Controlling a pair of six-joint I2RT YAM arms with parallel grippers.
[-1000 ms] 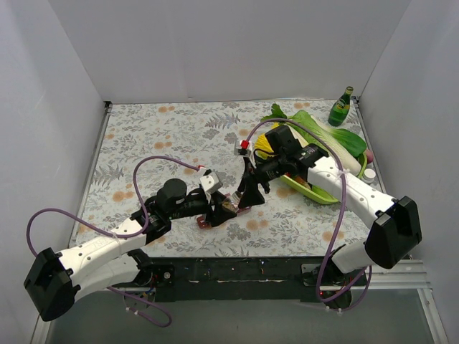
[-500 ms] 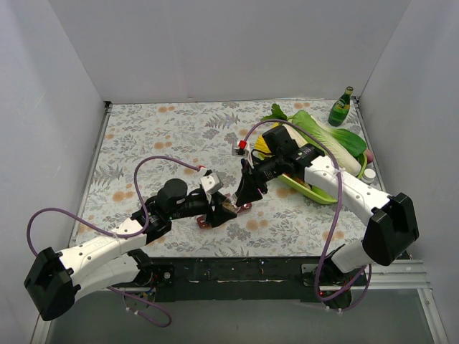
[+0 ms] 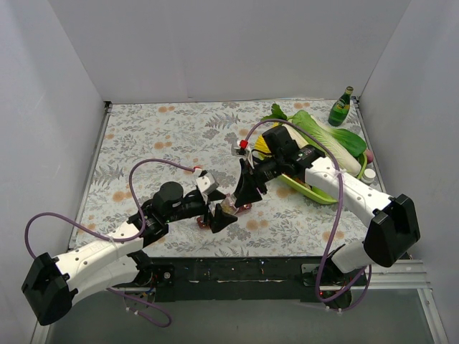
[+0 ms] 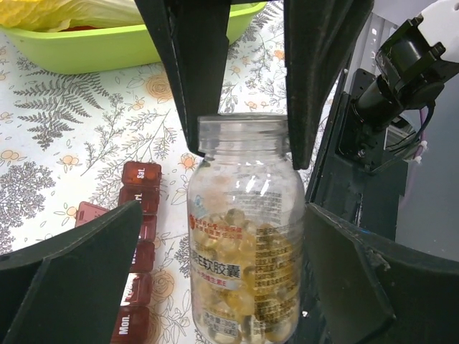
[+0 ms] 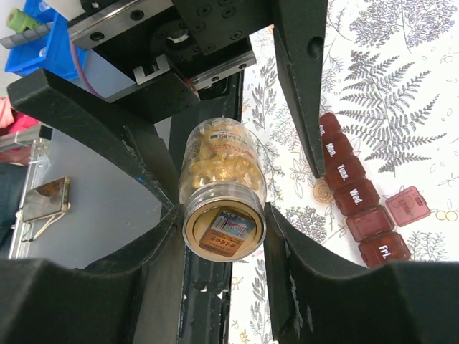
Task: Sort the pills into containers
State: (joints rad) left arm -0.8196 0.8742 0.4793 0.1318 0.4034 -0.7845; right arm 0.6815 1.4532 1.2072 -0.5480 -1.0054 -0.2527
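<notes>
Pills point(image 4: 244, 279) jar between both tools' fingers.

Two white-shelled arms with black joints and matte black angular fingers point(image 4: 64, 287), each trailing a looping purple cable point(image 3: 154, 163).

Left gripper point(image 3: 220, 216) barely shifted, left arm's pose much the same. Right gripper point(image 3: 247, 192) crept left toward it; its fingers point(image 4: 193, 72) now flank the jar point(image 4: 245, 236) neck.
</notes>
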